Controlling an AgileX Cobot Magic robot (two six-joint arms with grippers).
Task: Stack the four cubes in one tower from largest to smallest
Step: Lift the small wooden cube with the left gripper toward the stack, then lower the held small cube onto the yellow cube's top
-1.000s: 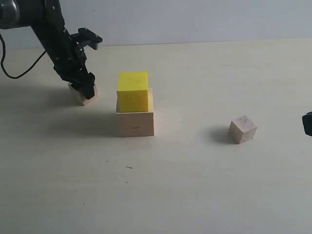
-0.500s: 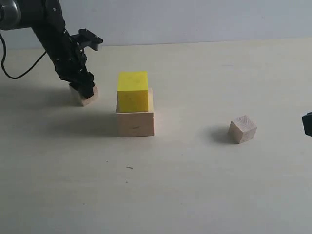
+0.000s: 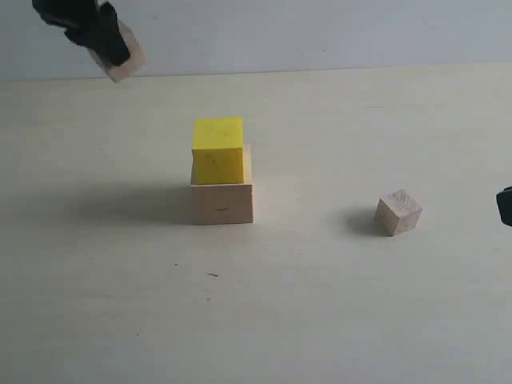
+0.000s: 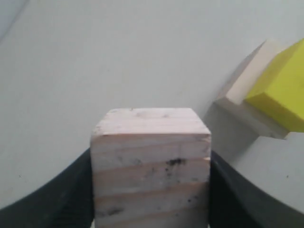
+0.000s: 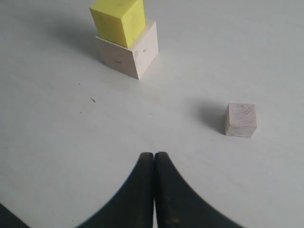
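The bright yellow cube [image 3: 218,149] sits on the large pale wooden cube [image 3: 222,200] mid-table, also seen as yellow cube [image 5: 118,20] on large cube [image 5: 130,54]. High at the back left, my left gripper [image 3: 108,50] is shut on a small brownish wooden cube [image 3: 124,58], which fills the left wrist view [image 4: 151,166] between dark fingers [image 4: 223,194]. The smallest pale cube [image 3: 398,212] rests alone on the table to the right [image 5: 241,119]. My right gripper [image 5: 154,156] is shut on nothing, high over the table; only its edge [image 3: 506,204] shows in the exterior view.
The pale tabletop [image 3: 320,304] stretches all round the stack. A light wall [image 3: 320,32] runs behind the table's far edge. Small dark specks [image 3: 211,275] lie in front of the stack.
My left gripper has lifted the small brownish cube off the table, up and slightly left, to near the top of the view. The other cubes and right gripper stayed put.
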